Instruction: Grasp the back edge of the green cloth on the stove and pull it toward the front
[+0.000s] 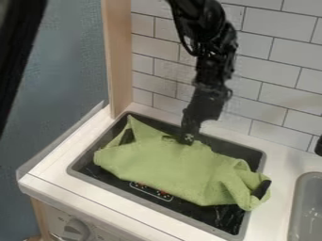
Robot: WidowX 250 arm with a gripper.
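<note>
One crumpled green cloth (pixel 171 167) spreads toward six o'clock from my gripper (pixel 187 139), long axis ten-to-four; whether I'm open or closed, I can't tell.

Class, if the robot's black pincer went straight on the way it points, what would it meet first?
Most likely the crumpled light-green cloth, near its far edge. The pincer points down at it, its tip at or just above the fabric; the depth is hard to judge.
</note>
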